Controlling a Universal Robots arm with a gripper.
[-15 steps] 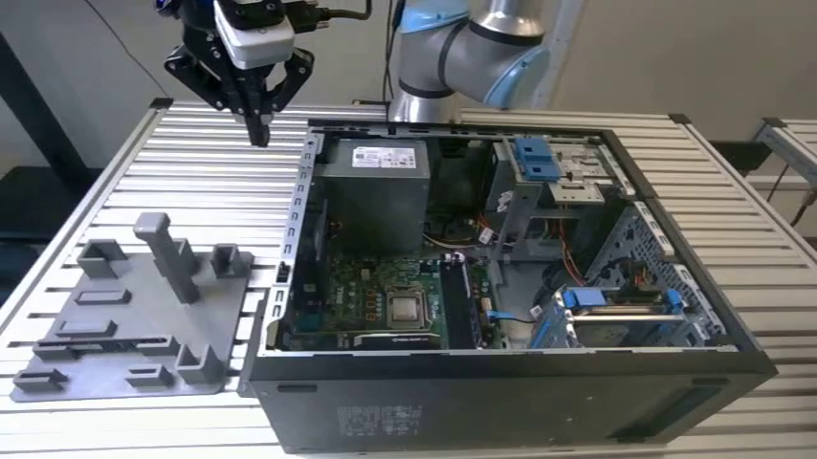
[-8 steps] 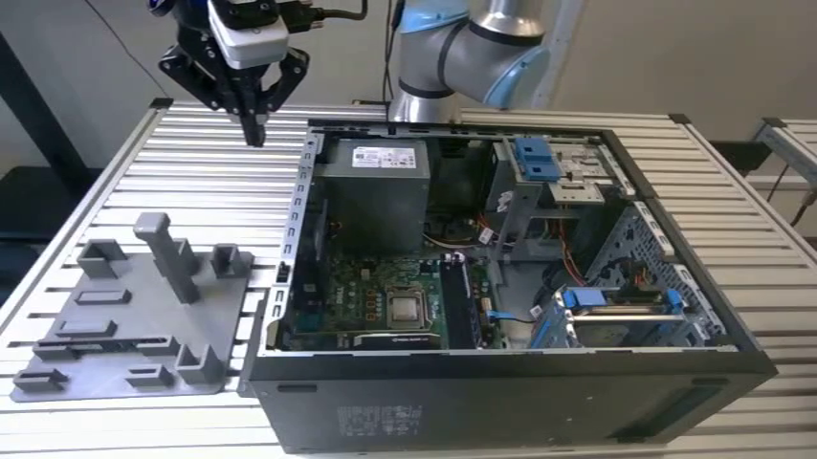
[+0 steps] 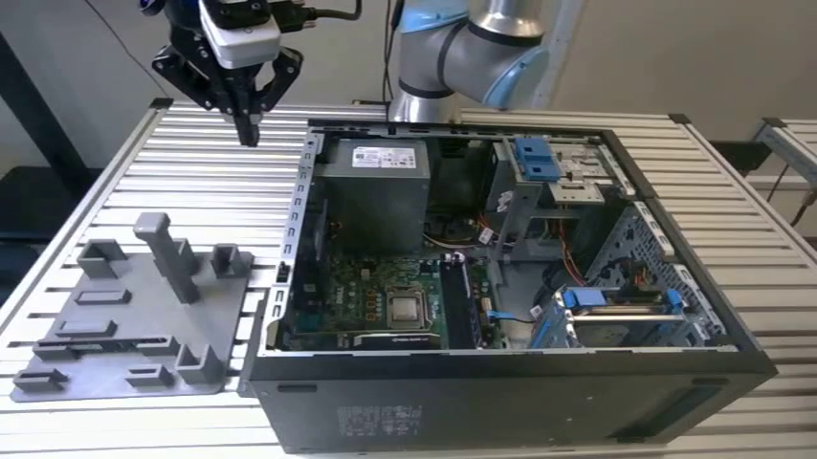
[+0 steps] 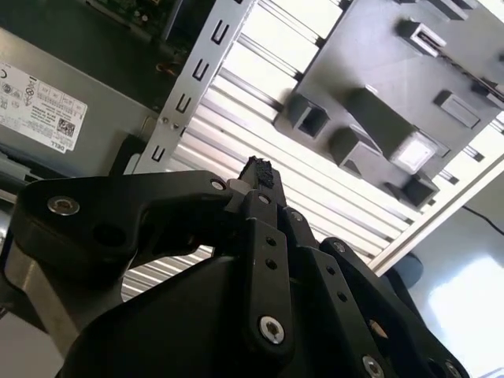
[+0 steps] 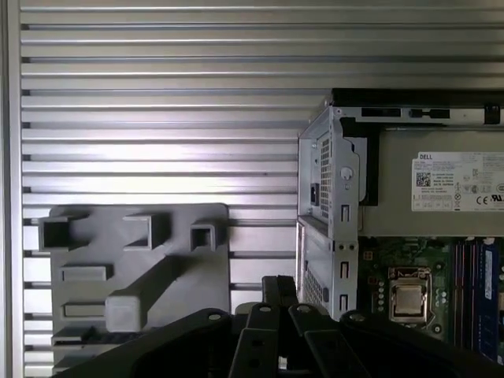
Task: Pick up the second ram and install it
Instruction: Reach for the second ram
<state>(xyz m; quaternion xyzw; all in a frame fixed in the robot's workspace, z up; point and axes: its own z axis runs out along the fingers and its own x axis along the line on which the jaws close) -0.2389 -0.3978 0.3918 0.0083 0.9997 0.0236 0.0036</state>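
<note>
My gripper (image 3: 248,132) hangs high over the slatted table (image 3: 191,172), to the exterior view's left of the open computer case (image 3: 301,191). Its fingers (image 4: 257,170) are shut together with nothing between them. The grey peg tray (image 3: 217,316) lies on the table below and nearer the camera than the gripper. A long thin dark strip (image 3: 113,340) stands in the tray's long slot. It looks like the second ram, but I cannot be sure. One dark stick (image 3: 456,301) stands in the motherboard slots beside the processor (image 3: 408,308).
A grey power supply box (image 3: 373,191) with a white label fills the case's back left. Drive cages with blue clips (image 3: 542,163) and loose cables take up its right side. The arm's base (image 3: 473,48) rises behind the case. A tall peg (image 3: 166,253) stands on the tray.
</note>
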